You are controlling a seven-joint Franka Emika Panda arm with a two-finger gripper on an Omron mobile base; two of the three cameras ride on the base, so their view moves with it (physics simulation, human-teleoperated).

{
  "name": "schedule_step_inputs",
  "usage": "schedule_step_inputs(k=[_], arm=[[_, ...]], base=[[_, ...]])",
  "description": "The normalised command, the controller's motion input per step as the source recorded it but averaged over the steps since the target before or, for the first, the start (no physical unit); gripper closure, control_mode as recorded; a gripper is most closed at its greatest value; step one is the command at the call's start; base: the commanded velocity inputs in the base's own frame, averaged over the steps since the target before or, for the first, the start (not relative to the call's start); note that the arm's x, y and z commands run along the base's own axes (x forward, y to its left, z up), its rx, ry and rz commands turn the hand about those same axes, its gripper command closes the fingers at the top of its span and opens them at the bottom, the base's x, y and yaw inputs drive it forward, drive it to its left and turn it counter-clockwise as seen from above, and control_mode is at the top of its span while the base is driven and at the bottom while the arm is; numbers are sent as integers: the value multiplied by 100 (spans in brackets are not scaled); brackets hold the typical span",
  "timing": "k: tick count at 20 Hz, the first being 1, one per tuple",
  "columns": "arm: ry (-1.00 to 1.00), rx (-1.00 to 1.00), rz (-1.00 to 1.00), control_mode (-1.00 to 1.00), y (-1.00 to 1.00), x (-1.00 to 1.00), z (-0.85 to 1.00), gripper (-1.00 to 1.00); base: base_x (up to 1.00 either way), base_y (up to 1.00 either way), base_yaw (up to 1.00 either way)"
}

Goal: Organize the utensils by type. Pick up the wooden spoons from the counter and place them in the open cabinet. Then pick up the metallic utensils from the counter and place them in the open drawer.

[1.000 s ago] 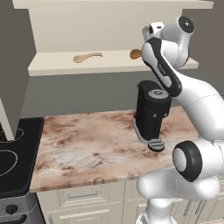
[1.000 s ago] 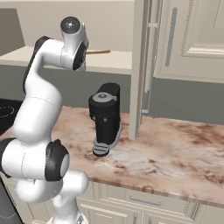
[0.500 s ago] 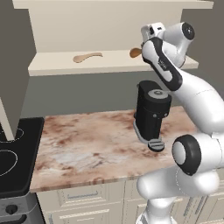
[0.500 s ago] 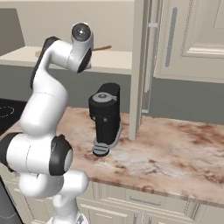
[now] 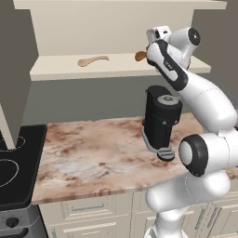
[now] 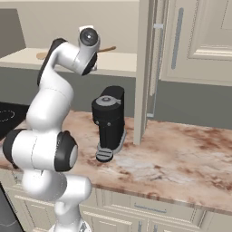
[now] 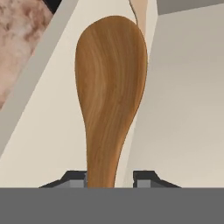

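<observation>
Near edge: marbled counter [image 5: 93,153], cream drawer fronts below it. A black stovetop [image 5: 14,172] sits at the counter's left end in the left base view.

Mid-counter: black coffee machine [image 5: 160,118] standing upright, small round drip tray at its foot. In the right base view the open cabinet door [image 6: 147,68] stands edge-on just right of the machine.

Above and behind: open cabinet shelf [image 5: 60,69], pale cream. Paler tan wooden spoon [image 5: 92,60] lies flat on the shelf, left of centre, well apart from the arm.

Arm is raised to shelf height, with the hand at the right part of the shelf. Gripper [image 7: 110,178] is pinching the handle of the darker orange-brown wooden spoon [image 7: 109,87]; the two fingers press it from either side. From the hand camera the spoon's oval bowl points away from the hand, over the shelf floor. In the left base view the bowl [image 5: 140,56] shows just left of the wrist, over the shelf. Cannot tell whether the spoon touches the shelf.
</observation>
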Motion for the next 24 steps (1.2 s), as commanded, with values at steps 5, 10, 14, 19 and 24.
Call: schedule_step_inputs(k=[5,10,14,19,24], arm=[[1,0,8,-100,0,33,0,100],[1,0,8,-100,0,32,0,100],[0,0,4,-100,0,33,0,100],[0,0,1,-100,2,32,-6,100],[0,0,0,-100,12,11,-27,100]], base=[[0,0,0],[0,0,0],[0,0,0],[0,0,0],[0,0,0]])
